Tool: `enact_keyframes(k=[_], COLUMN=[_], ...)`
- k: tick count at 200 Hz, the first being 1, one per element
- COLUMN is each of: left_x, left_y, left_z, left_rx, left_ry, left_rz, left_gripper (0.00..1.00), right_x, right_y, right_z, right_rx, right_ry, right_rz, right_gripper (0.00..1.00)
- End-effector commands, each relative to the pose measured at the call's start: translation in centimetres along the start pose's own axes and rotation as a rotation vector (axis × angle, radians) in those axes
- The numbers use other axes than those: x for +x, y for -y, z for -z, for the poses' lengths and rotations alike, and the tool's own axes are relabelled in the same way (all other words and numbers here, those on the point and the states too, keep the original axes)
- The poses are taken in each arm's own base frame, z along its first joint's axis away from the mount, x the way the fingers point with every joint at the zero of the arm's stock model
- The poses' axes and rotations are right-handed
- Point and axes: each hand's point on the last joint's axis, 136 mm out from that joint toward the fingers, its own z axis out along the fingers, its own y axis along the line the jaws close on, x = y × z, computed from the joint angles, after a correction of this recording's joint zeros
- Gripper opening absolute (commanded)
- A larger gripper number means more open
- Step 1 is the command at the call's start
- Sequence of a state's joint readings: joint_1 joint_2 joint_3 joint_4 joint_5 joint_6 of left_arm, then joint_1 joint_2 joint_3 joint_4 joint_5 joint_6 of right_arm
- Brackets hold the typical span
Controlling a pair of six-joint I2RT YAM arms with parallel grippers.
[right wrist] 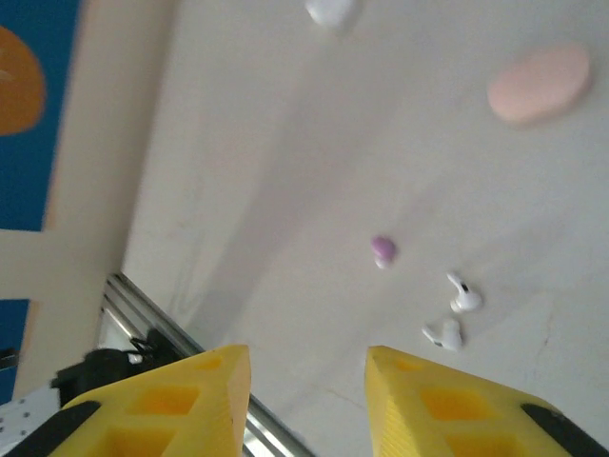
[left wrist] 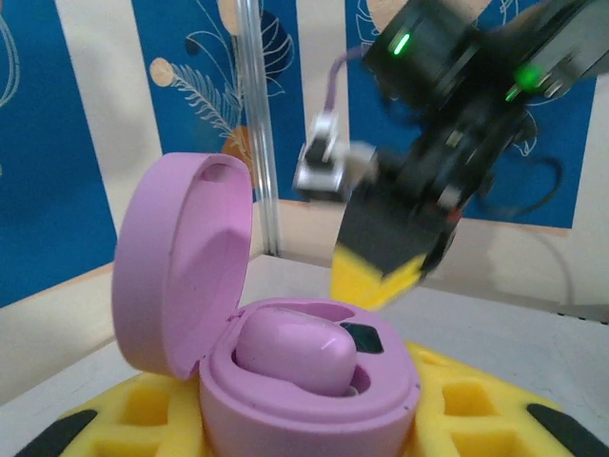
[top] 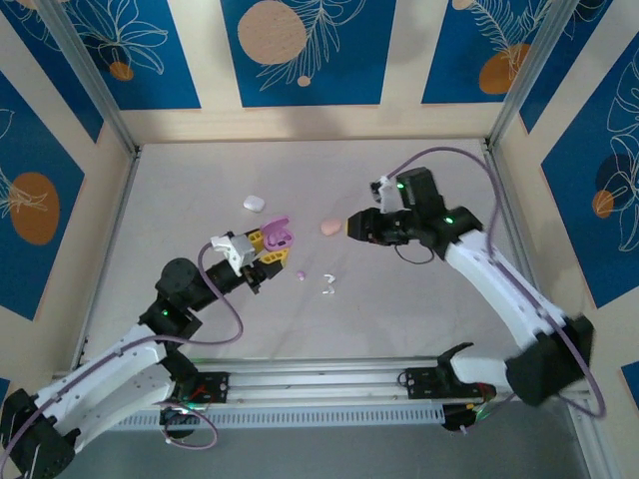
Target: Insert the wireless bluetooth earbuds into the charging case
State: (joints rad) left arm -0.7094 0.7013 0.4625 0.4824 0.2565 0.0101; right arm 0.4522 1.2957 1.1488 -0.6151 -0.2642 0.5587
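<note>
Purple case [left wrist: 314,395] in left hand [top: 272,248], base in view

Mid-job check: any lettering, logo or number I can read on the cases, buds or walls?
No readable text anywhere.
The purple charging case, pink case, white case and white earbuds look plain.
The blue wall panels bear leaf and circle drawings, no words.
</note>
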Motion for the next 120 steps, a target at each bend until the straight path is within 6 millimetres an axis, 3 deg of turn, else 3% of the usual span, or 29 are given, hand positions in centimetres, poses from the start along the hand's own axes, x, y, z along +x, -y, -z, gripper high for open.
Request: enact_keyframes(k=[1, 57, 86, 120], left_x=[-0.7, -1.5, -1.4, -1.0], left_y=[-0.3, 0.0, 0.1, 0.1], left_z=[0.6, 1.3, 1.3, 1.3], left_rx=[-0.037, -0.028, -0.021, -0.021], left_ry=[-0.008, -0.004, -0.008, -0.018], left_rz=[-0.018, -0.032, -0.032, -0.037], left_gripper=[0.28, 0.28, 0.29, 0.29], right_x=[2.3, 4.6, 4.6, 4.5], right_y=[1.4, 2.4, 3.4, 3.4], right_z=[-4.4, -14.3, -17.3, -19.0], right_rx=[-0.009, 0.050, 0.101, 0.079], right_ry=[-0.182, -0.445, -0.491, -0.521], right_rz=[-0.086, 0.048, 0.105, 0.138], right_gripper=[0.37, 0.37, 0.38, 0.38])
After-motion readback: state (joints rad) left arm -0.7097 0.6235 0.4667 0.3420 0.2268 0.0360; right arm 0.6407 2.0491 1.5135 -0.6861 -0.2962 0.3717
